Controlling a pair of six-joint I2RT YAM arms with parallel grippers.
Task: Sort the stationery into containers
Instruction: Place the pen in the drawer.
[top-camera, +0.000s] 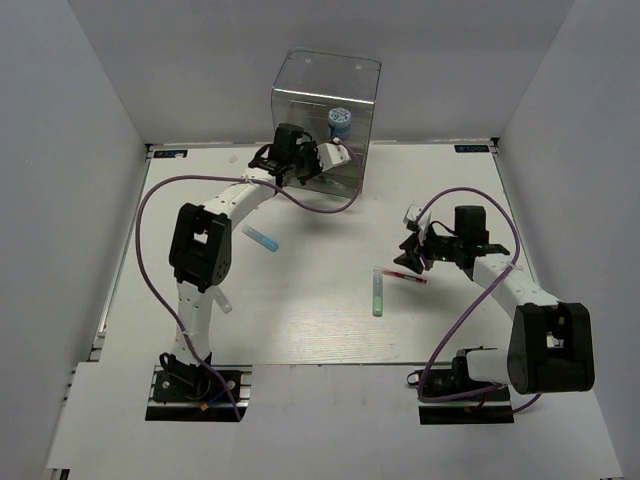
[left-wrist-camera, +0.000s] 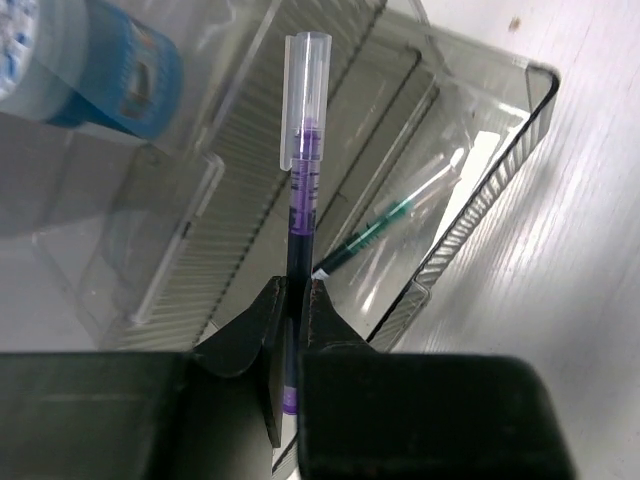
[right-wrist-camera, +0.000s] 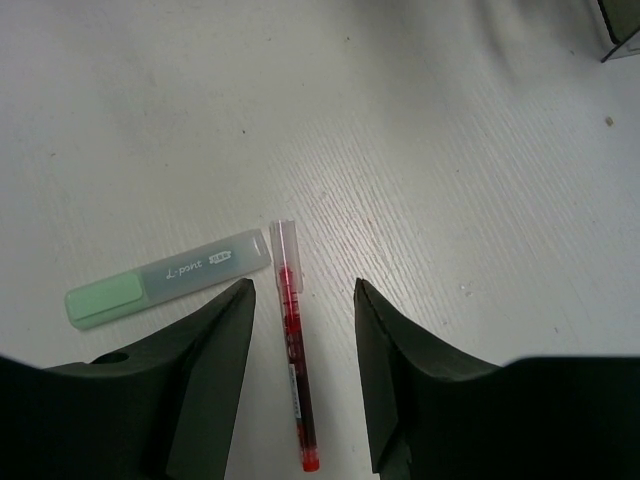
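Purple pen (left-wrist-camera: 300, 200) pinched in the left claw (left-wrist-camera: 290, 295), jaws narrow on its lower barrel; clear cap end sticks out well past the fingertips; pen runs straight on from the claw.
Beyond that claw's tip is the pulled-out drawer (left-wrist-camera: 520, 130) of the clear drawer unit (top-camera: 325, 95); held pen hangs over the drawer's ribbed floor, touching or not cannot tell; green pen (left-wrist-camera: 385, 225) lies inside the drawer, ahead of the fingertips and to the picture-right of the held pen, apart from it; blue-white pot (left-wrist-camera: 110, 70) ahead and to the picture-left of the claw, behind the clear wall, which level cannot tell.
Right claw (right-wrist-camera: 302, 290) wide, low over the table (right-wrist-camera: 450, 150); red pen (right-wrist-camera: 293, 340) lies flat on the table below its jaws, not gripped; its clear cap end pokes just past the fingertips, red end back toward the wrist; green marker (right-wrist-camera: 165, 280) flat on the table just outside the jaw on the picture's left, its grey end near the red pen's cap, not touching.
Blue-capped marker (top-camera: 260, 238) on the table, behind the left claw toward its arm's base, well apart from both claws.
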